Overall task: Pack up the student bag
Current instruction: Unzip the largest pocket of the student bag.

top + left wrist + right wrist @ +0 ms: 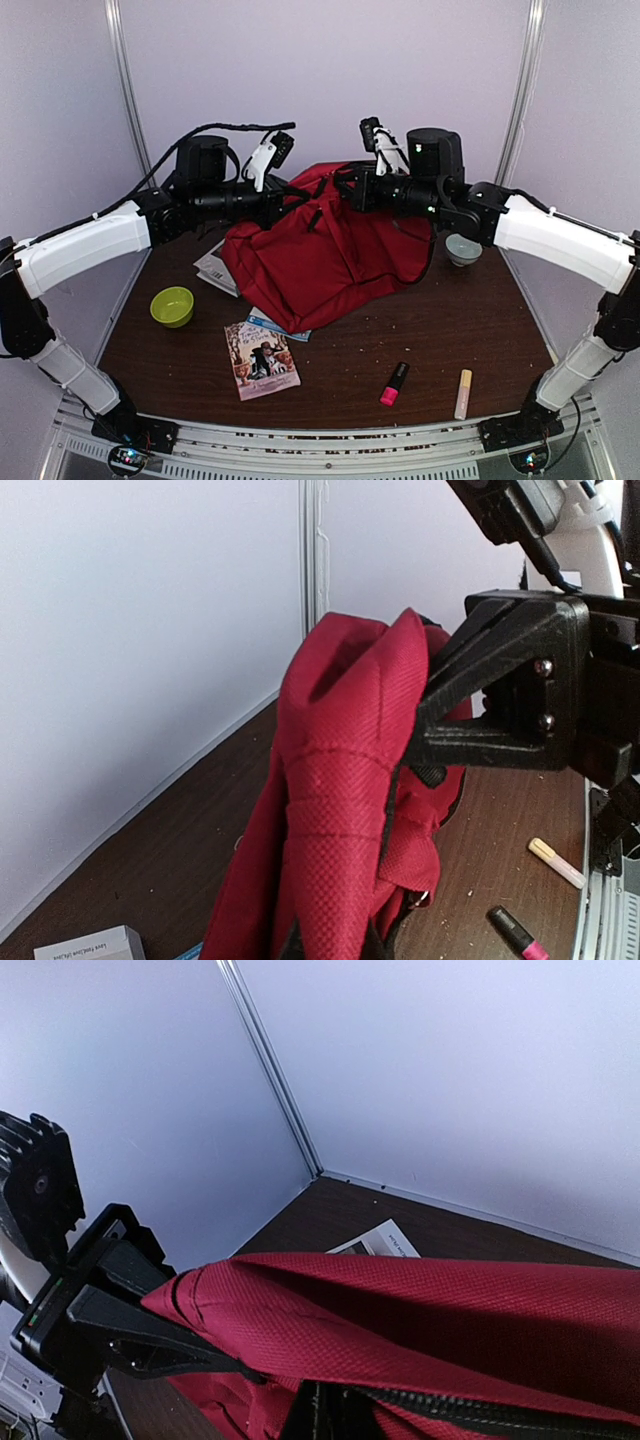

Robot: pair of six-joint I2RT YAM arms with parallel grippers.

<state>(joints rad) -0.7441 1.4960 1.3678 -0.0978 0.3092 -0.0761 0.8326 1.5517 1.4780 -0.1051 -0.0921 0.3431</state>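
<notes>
The student bag [320, 255] is a big red fabric backpack lying at the middle of the table, its top edge lifted and stretched between both arms. My left gripper [298, 205] is shut on the bag's upper left edge; in the left wrist view the red fabric [340, 810] rises straight out of its jaws [330, 948]. My right gripper [347, 190] is shut on the upper right edge, next to the black zipper [520, 1415], with fabric [400, 1310] running from its jaws [330, 1415]. The two grippers face each other a short way apart.
A green bowl [172, 306] stands at the left. A picture book [261, 360] lies in front of the bag, a white booklet [215, 268] and a blue book [275, 325] partly under it. A pink highlighter [394, 384] and a cream marker [464, 393] lie near the front; a grey bowl [463, 248] sits right.
</notes>
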